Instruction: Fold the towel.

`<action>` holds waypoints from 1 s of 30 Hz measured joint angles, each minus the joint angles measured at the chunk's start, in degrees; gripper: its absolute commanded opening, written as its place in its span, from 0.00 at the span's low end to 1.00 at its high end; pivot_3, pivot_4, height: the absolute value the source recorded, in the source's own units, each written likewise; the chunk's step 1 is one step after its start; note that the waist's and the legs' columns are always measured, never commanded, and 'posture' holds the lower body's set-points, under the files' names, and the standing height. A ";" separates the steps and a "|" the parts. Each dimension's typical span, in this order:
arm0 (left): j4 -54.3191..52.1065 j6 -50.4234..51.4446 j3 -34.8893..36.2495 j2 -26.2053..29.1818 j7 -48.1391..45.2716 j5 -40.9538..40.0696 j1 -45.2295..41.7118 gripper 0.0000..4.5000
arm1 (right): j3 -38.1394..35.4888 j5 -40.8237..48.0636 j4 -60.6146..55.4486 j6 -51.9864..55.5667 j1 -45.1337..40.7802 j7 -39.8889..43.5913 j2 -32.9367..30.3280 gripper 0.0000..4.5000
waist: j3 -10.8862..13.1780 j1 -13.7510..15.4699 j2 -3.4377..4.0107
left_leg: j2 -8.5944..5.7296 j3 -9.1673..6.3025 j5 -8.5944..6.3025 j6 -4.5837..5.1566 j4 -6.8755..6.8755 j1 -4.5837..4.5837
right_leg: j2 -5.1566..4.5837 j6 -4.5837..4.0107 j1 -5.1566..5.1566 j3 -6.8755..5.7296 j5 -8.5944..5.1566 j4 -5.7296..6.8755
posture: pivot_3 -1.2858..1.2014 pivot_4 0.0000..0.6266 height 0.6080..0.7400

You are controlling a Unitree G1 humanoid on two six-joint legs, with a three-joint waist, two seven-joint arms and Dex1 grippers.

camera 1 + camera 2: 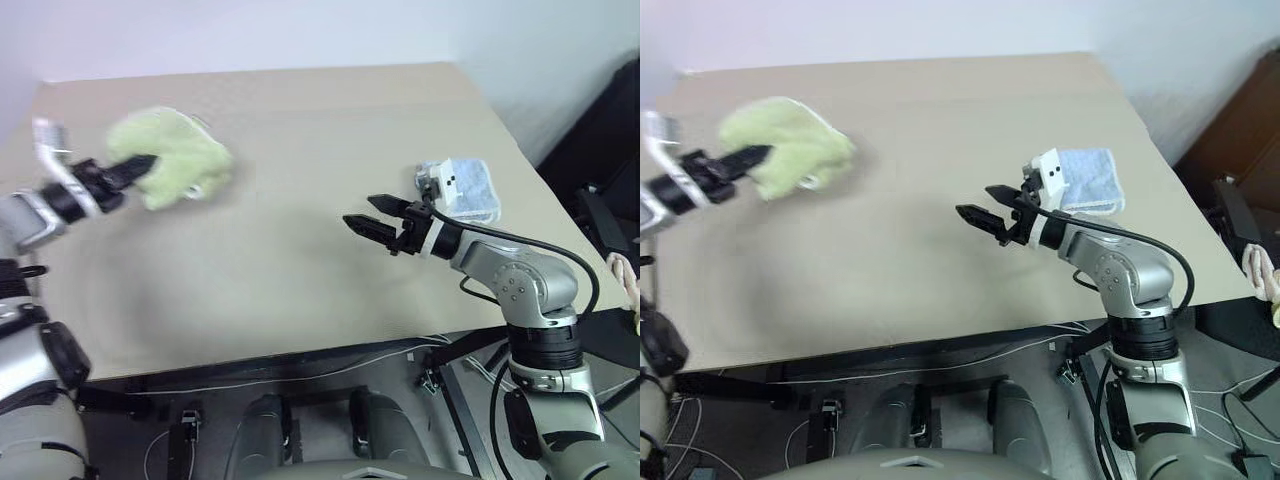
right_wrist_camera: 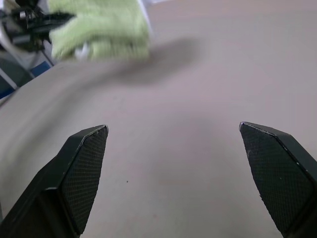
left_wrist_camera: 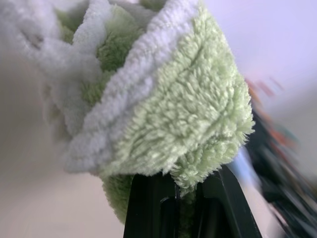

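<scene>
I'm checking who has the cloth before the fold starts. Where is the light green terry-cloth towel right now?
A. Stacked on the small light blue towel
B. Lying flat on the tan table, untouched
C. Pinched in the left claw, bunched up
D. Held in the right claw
C: the light green terry-cloth towel hangs bunched from the shut left claw, while the right claw stands open and empty.

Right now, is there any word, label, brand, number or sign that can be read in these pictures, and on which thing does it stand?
None can be read.
The green towel, held in the left pincer: no tag or print shows.
The blue towel: plain.
The white block above the open right pincer: two dark dots, no letters.
The table: unmarked.
</scene>
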 measured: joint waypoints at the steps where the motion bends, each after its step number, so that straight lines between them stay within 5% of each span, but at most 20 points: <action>1: 1.85 -1.58 0.45 1.15 0.18 0.46 -0.02 0.01 | 0.19 -0.10 0.36 -0.25 -0.13 0.26 -0.01 1.00 | 0.00 0.13 0.00 | 0.00 0.05 0.00 -0.01 0.00 0.00 | 0.01 0.01 0.00 -0.02 0.00 0.01 | 0.52 0.24 1.00; 13: 21.06 -14.30 9.27 10.68 1.29 1.21 5.68 0.01 | 4.74 -2.69 2.91 -2.18 -3.29 5.14 -0.83 1.00 | 0.02 0.32 -0.07 | 0.02 0.17 0.01 -0.08 0.01 -0.06 | -0.16 -0.01 -0.04 -0.08 -0.01 0.02 | 0.52 0.24 1.00; 30: 30.72 -25.11 15.72 2.87 6.73 -1.83 -1.06 0.01 | 6.29 -3.96 2.53 -0.64 -2.49 7.27 -3.65 1.00 | 0.01 0.14 -0.13 | 0.00 0.20 0.04 -0.12 0.02 -0.06 | -0.05 0.05 -0.05 -0.14 0.02 0.12 | 0.52 0.24 1.00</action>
